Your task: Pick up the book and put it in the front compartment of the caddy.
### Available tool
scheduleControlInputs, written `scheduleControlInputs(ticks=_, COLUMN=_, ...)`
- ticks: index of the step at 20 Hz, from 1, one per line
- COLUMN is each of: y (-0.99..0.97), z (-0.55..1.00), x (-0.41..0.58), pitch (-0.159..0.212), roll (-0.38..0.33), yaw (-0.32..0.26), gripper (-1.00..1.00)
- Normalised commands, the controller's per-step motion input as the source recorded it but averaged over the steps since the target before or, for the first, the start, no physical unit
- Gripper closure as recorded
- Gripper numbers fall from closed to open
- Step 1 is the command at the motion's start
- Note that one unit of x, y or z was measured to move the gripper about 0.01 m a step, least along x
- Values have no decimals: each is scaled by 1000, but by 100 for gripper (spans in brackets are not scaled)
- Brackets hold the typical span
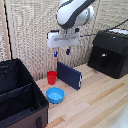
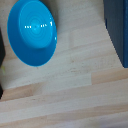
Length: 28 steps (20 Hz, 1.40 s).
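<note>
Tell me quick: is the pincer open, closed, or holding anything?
Pincer: open, holding nothing, hanging above the book.

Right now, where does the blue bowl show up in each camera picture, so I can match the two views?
Exterior view: the blue bowl sits low in the middle, on the wooden table, between the black caddy and the dark blue book, just in front of the red cup.
Wrist view: the bowl fills the upper left corner.
Shared landmark: the book, seen in the wrist view as a dark edge at the upper right.
</note>
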Motion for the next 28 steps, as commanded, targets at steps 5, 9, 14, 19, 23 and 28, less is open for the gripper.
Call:
scheduleControlInputs(ticks=5, y=-355, z=-114, x=349, pitch=0, roll=27, yaw=139, gripper=-100)
scheduleControlInputs(ticks=9, y=-388, z=-122, x=362, pitch=2, roll=42, yaw=177, gripper=-100)
scheduleControlInputs(ticks=14, y=-391, z=-122, x=314, pitch=5, roll=38, yaw=180, gripper=-100)
scheduleControlInputs(ticks=19, y=-366, z=-169, x=126, pitch=18, roll=13, yaw=67, gripper=-100)
scheduleControlInputs(ticks=23, y=-380, z=-228, x=151, pitch=13, roll=5, yaw=0, gripper=-100)
scheduleControlInputs(ticks=28, y=-367, z=-246, x=246, pitch=7, roll=11, yaw=0, gripper=-100)
